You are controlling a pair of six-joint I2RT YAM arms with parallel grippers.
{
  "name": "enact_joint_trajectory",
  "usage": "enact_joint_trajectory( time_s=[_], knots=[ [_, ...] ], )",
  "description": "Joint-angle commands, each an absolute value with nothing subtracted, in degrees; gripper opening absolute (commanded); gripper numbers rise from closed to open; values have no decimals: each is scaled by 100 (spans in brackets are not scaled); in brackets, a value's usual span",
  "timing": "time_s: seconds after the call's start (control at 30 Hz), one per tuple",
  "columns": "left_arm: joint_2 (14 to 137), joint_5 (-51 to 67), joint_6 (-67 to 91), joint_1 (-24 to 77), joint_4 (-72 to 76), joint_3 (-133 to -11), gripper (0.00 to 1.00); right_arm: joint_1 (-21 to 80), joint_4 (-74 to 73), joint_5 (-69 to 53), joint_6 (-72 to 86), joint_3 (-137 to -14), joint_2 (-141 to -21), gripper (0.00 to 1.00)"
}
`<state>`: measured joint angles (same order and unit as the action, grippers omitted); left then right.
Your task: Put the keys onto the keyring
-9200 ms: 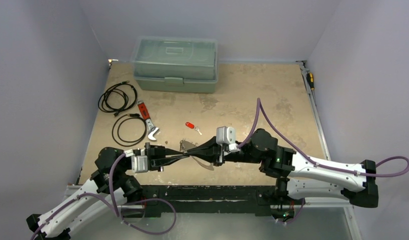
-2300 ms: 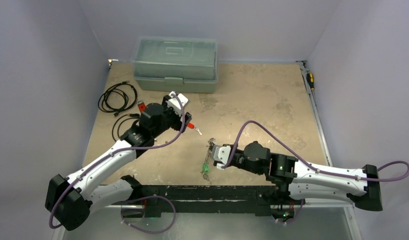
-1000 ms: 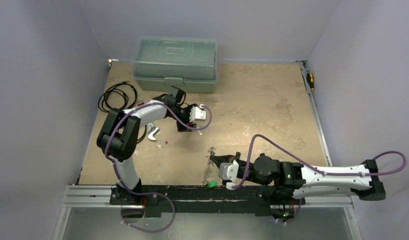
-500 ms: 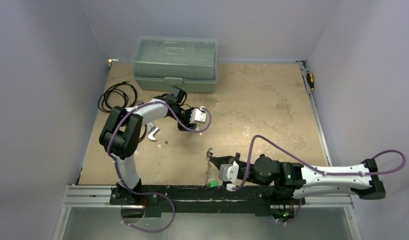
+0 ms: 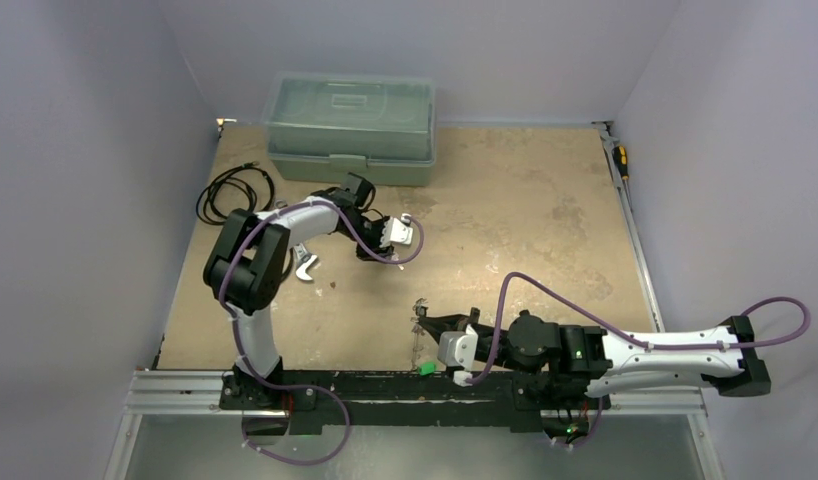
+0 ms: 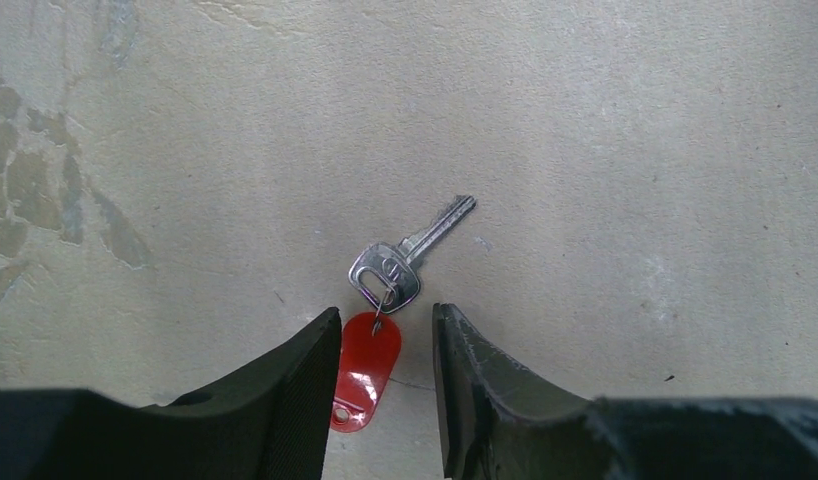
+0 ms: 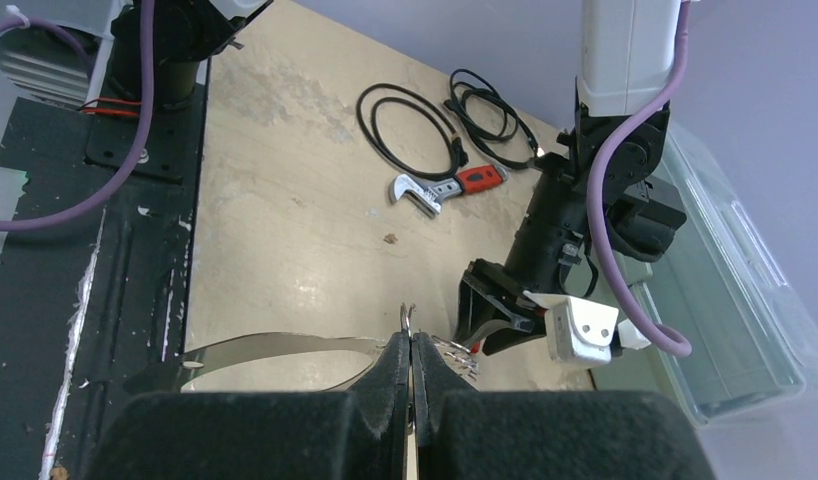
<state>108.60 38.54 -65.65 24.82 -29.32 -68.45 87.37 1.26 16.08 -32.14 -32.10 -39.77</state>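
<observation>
left hand [image 6: 385,330]: narrowed over last second, still apart, astride key [image 6: 387,277] | right hand [image 7: 410,345]: clamped on keyring [image 7: 275,344] | grab likely imminent

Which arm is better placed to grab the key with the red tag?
Left. The left claw is open astride the red tag of the key; the right claw is shut on the keyring, far off.

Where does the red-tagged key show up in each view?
Top: hidden under the left gripper, left of centre.
Left wrist: the key lies low centre, its red tag between the jaws.
Right wrist: at most a red speck under the left gripper, right of centre; too small to be sure.
Shared landmark: the left gripper, over the key in every view.
</observation>
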Motion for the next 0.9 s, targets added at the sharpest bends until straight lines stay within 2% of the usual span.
enact_joint_trajectory(
  time_s=[0.0, 0.23, 0.47, 0.5, 0.6, 0.63, 0.87],
  knots=[
    [10935, 4171, -6745, 2511, -3057, -7103, 35, 8781, 423, 1787, -3208, -3318, -3935, 0],
    [10914, 3970, -6834, 2553, -3078, -7067, 26, 8852, 381, 1808, -3176, -3353, -3904, 0],
    [10933, 3860, -6880, 2609, -3094, -7058, 23, 8962, 369, 1876, -3182, -3332, -3832, 0],
    [10944, 3847, -6889, 2622, -3093, -7062, 21, 8965, 365, 1882, -3182, -3333, -3824, 0],
    [10995, 3814, -6899, 2635, -3101, -7060, 2, 8987, 363, 1900, -3182, -3331, -3816, 0],
    [11007, 3779, -6895, 2636, -3109, -7064, 0, 9002, 361, 1918, -3182, -3323, -3822, 0],
    [10897, 3798, -6780, 2650, -3103, -7075, 0, 9074, 332, 2009, -3182, -3324, -3833, 0]
  ],
)
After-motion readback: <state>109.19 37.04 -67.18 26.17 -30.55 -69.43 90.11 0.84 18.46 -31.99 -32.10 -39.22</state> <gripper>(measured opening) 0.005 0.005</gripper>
